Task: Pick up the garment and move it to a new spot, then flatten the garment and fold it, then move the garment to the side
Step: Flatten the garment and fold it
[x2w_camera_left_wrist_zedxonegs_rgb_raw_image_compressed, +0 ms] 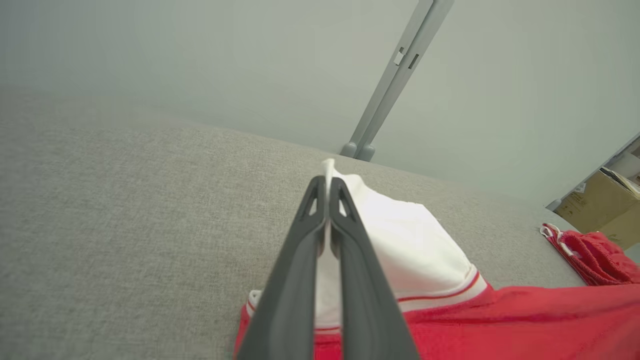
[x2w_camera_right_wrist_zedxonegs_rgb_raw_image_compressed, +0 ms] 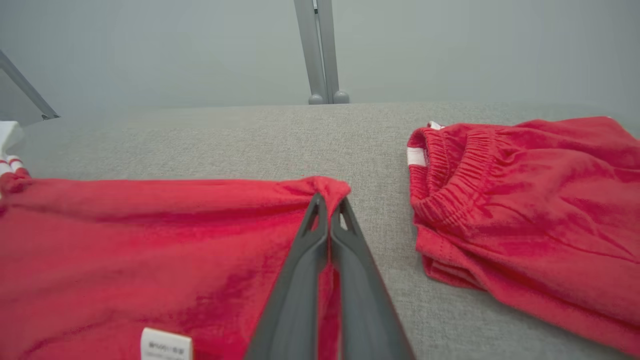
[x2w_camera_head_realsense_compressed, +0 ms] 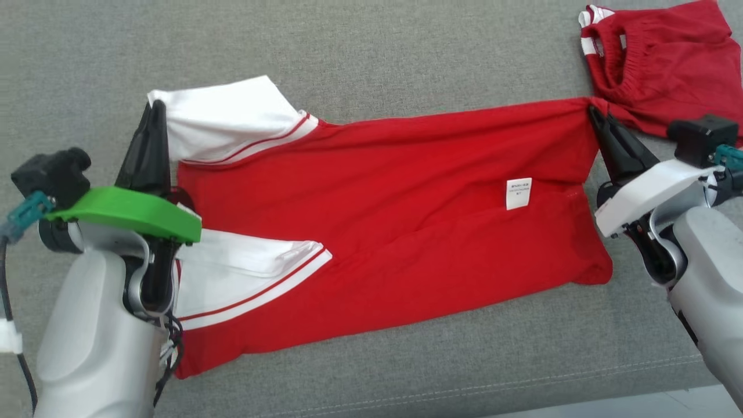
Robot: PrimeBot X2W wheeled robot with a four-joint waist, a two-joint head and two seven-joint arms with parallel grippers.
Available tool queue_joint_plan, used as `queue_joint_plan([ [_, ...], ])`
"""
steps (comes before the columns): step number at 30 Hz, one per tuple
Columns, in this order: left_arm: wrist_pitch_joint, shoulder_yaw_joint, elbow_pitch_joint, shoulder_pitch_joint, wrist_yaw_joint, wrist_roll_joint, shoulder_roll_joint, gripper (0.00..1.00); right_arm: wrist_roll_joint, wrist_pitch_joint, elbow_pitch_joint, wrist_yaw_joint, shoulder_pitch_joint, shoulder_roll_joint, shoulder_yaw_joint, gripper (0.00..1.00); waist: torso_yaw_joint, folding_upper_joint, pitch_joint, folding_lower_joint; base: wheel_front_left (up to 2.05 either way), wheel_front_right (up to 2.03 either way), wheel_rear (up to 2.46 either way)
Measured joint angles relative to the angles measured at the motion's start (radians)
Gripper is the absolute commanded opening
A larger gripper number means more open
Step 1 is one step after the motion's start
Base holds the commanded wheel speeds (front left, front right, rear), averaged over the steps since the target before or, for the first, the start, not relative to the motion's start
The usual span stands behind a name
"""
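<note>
1. We are looking down at the garment (x2w_camera_head_realsense_compressed: 395, 232), a red shirt with white sleeves. It is lying spread across the grey cushion (x2w_camera_head_realsense_compressed: 348, 46), sleeves towards our left and hem towards our right.
2. Our left gripper (x2w_camera_head_realsense_compressed: 155, 116) is pinching the far white sleeve (x2w_camera_head_realsense_compressed: 226, 116) at its outer corner. In the left wrist view its jaws are pressing together, with a sliver of white cloth poking out past the tips.
3. Our right gripper (x2w_camera_head_realsense_compressed: 595, 116) is clamping the far hem corner, jaws together on a bunched bit of red fabric.
4. The shirt's far edge is running taut between the two grips.
5. A white label (x2w_camera_head_realsense_compressed: 518, 193) is showing on the red body near the hem.
6. Red shorts (x2w_camera_head_realsense_compressed: 662, 64) are lying folded just beside the held corner. In the right wrist view, a strip of cushion is separating them.
7. A grey post (x2w_camera_right_wrist_zedxonegs_rgb_raw_image_compressed: 320, 50) is standing behind the cushion.
</note>
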Motion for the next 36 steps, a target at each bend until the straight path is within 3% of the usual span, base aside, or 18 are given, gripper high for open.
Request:
queue_joint_plan([
  [8,-0.021,0.029,-0.128,0.217,0.006,-0.038,-0.002,0.0,-0.016,0.014,-0.051,-0.022,0.148,-0.001,-0.045,0.0,0.038,0.0,-0.079,0.0,0.0,0.0,0.0],
  [18,0.054,-0.009,-0.268,0.483,0.026,-0.095,-0.023,0.0,-0.068,0.015,-0.177,-0.043,0.291,-0.026,-0.137,0.0,0.089,0.0,-0.14,0.0,0.0,0.0,0.0],
  [30,0.102,-0.002,-0.332,0.63,0.055,-0.137,-0.023,0.0,-0.207,0.015,-0.207,-0.041,0.407,-0.033,-0.075,0.0,0.099,0.0,-0.148,0.0,0.0,0.0,0.0],
  [36,0.124,-0.014,-0.366,0.652,0.055,-0.138,-0.02,0.0,-0.312,0.015,-0.22,-0.038,0.416,-0.08,-0.05,0.03,0.076,0.0,-0.147,0.0,0.0,0.0,0.0],
])
